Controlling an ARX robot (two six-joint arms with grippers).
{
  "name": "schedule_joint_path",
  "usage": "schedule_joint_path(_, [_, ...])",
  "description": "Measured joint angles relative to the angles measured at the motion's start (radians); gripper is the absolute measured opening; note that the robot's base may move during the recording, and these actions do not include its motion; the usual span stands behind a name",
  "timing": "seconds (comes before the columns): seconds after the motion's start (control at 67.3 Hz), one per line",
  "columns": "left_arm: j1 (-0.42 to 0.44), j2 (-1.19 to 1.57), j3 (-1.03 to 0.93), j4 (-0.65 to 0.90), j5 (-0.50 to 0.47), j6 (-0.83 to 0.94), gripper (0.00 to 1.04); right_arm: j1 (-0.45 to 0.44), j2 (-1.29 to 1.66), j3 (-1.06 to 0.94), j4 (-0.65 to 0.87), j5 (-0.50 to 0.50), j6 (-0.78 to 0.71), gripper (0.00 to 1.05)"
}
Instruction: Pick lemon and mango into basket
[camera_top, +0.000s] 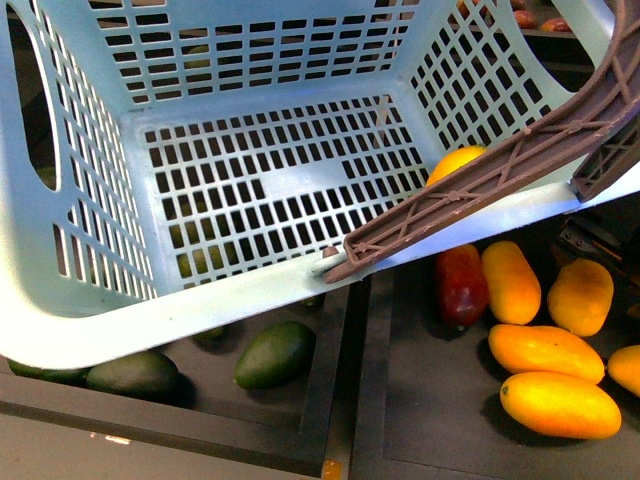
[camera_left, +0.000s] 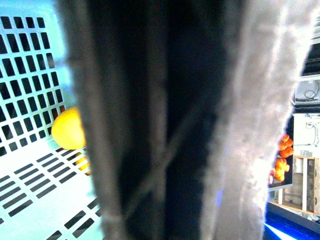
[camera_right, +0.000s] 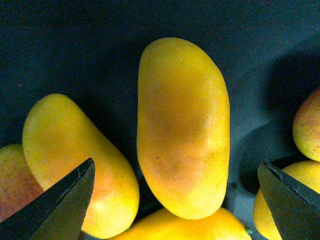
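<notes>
The aqua basket (camera_top: 250, 310) hangs tilted over the trays and fills most of the front view. Its brown handle (camera_top: 480, 180) crosses the near rim. In the left wrist view the blurred handle (camera_left: 165, 125) fills the picture, and my left gripper is shut on it; its fingers do not show. A lemon (camera_top: 455, 160) lies in the basket's right corner and also shows in the left wrist view (camera_left: 67, 129). My right gripper (camera_right: 176, 161) is open just above a mango (camera_right: 182, 125), with one fingertip (camera_right: 75, 195) on each side of it.
More mangoes (camera_top: 545, 350) and a dark red fruit (camera_top: 460, 285) lie in the right tray under the basket's rim. Dark green fruits (camera_top: 275, 353) lie in the left tray. A black divider (camera_top: 370, 380) separates the trays. Other mangoes (camera_right: 70, 160) crowd the one between my fingers.
</notes>
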Motion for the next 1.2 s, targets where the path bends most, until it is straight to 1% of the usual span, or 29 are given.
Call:
schedule_joint_path(0.268, [0.0, 0.0, 0.0, 0.0, -0.001, 0.0, 0.15, -0.013, 0.091, 0.074, -0.008, 0.011, 0.007, 0.96])
schedule_joint_path(0.52, [0.0, 0.0, 0.0, 0.0, 0.0, 0.0, 0.15, -0.006, 0.176, 0.139, -0.027, 0.018, 0.029, 0.96])
schedule_joint_path(0.535, [0.0, 0.0, 0.0, 0.0, -0.001, 0.0, 0.15, -0.006, 0.18, 0.141, -0.027, 0.02, 0.03, 0.95])
schedule_joint_path(0.58, [0.0, 0.0, 0.0, 0.0, -0.002, 0.0, 0.15, -0.005, 0.188, 0.143, -0.031, 0.023, 0.035, 0.86])
schedule_joint_path(0.595, [0.0, 0.0, 0.0, 0.0, -0.002, 0.0, 0.15, -0.005, 0.189, 0.143, -0.031, 0.022, 0.038, 0.84])
schedule_joint_path(0.639, [0.0, 0.0, 0.0, 0.0, -0.001, 0.0, 0.15, -0.005, 0.19, 0.137, -0.022, 0.022, 0.048, 0.74])
schedule_joint_path(0.743, [0.0, 0.0, 0.0, 0.0, 0.0, 0.0, 0.15, -0.012, 0.179, 0.111, 0.01, 0.006, 0.049, 0.66])
schedule_joint_path(0.847, [0.0, 0.0, 0.0, 0.0, 0.0, 0.0, 0.15, -0.047, 0.113, 0.032, 0.055, -0.029, 0.043, 0.65])
schedule_joint_path(0.951, [0.0, 0.0, 0.0, 0.0, 0.0, 0.0, 0.15, -0.085, 0.012, -0.043, 0.077, -0.044, -0.002, 0.65])
schedule_joint_path(1.041, [0.0, 0.0, 0.0, 0.0, -0.001, 0.0, 0.15, -0.129, -0.151, -0.136, 0.092, -0.08, -0.074, 0.65])
schedule_joint_path(1.07, [0.0, 0.0, 0.0, 0.0, -0.001, 0.0, 0.15, -0.143, -0.225, -0.171, 0.092, -0.105, -0.109, 0.65])
schedule_joint_path(1.204, [0.0, 0.0, 0.0, 0.0, 0.0, 0.0, 0.15, -0.157, -0.451, -0.257, 0.064, -0.167, -0.198, 0.64])
